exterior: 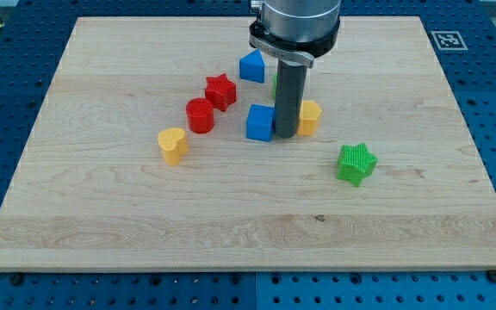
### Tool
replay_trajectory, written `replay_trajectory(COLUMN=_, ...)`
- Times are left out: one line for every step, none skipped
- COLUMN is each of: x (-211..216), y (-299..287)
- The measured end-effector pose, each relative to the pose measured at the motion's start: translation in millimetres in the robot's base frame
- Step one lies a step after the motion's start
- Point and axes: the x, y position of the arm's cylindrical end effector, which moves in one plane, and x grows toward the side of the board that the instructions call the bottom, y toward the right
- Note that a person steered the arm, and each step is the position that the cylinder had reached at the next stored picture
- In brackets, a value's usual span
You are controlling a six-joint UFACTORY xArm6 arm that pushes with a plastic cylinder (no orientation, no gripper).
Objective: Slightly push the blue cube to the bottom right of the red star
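Note:
The blue cube sits on the wooden board, below and to the right of the red star. My tip stands on the board right against the cube's right side, between the cube and a yellow block. The rod hides most of a green cylinder behind it.
A red cylinder stands left of the cube, a yellow heart farther left and lower. A blue triangular block lies above the cube. A green star sits at the lower right.

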Motion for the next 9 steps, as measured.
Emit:
replay_trajectory(x=-1, y=0)
replay_trajectory(x=-1, y=1)
replay_trajectory(x=-3, y=3)
replay_trajectory(x=-9, y=7)
replay_trajectory(x=-10, y=7)
replay_trajectory(x=-10, y=4)
replay_trajectory(x=-10, y=-11)
replay_trajectory(x=-10, y=-21)
replay_trajectory(x=-10, y=-21)
